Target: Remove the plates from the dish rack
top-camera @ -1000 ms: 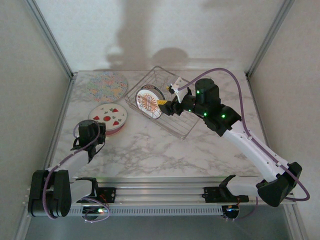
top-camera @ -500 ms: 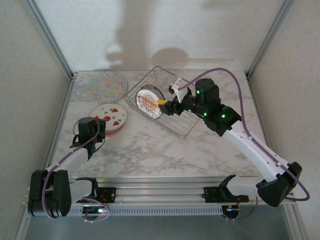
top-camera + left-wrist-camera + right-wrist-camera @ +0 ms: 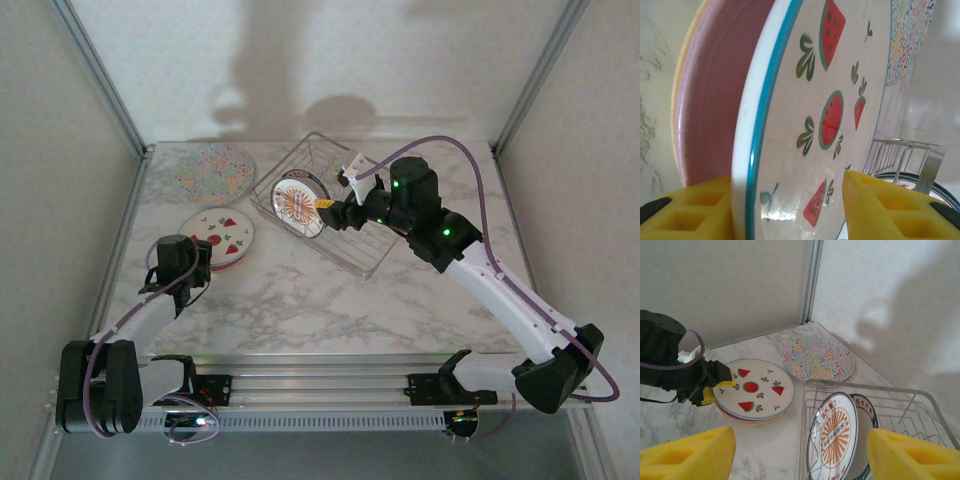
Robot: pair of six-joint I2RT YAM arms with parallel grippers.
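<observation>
The white plate with red fruit motifs point(image 3: 218, 233) lies on top of the yellow-orange plate point(image 3: 705, 105), whose inside looks pink, at the table's left. My left gripper point(image 3: 787, 210) is open, its yellow fingers straddling the fruit plate's near rim point(image 3: 197, 262). The pastel multicolour plate point(image 3: 213, 170) lies flat at the back left. The small sunburst plate point(image 3: 835, 437) stands upright in the silver wire dish rack point(image 3: 345, 245), with a dark-rimmed white dish point(image 3: 869, 412) behind it. My right gripper point(image 3: 800, 450) hovers open above the rack point(image 3: 335, 203), holding nothing.
Metal frame posts point(image 3: 100, 80) and pale walls close in the table at the back and both sides. Bare marble point(image 3: 320, 300) stretches between the rack and the near rail. The left arm's black wrist point(image 3: 662, 357) sits just left of the stacked plates.
The left gripper has opened wider at the fruit plate's rim. The right arm and the rack have hardly moved.
</observation>
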